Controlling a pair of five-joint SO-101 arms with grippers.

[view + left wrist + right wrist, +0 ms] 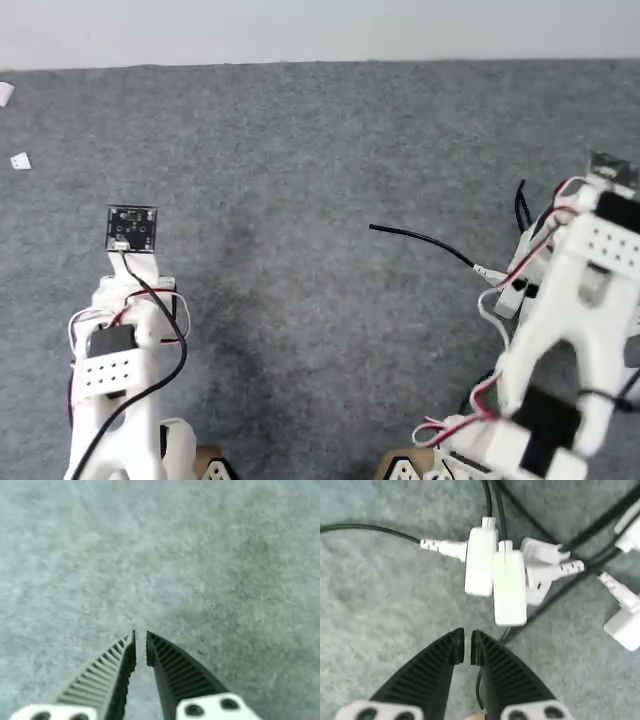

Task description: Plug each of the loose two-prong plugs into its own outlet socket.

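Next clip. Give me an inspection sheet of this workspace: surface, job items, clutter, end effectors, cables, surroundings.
Surface: grey felt-like mat.
Job's things: white plugs and blocks bunched before the right end effector; mating cannot be told.
Clutter: two small white scraps near the mat's far left corner.
End effectors: left end effector shut, empty, over bare mat; right shut, empty.
Cables: black cords cross among the plugs.
Surroundings: pale wall beyond the mat.

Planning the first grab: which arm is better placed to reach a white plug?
Right. The right gripper sits just short of the white plastic plugs on black cables, while the left gripper faces grey felt tabletop.
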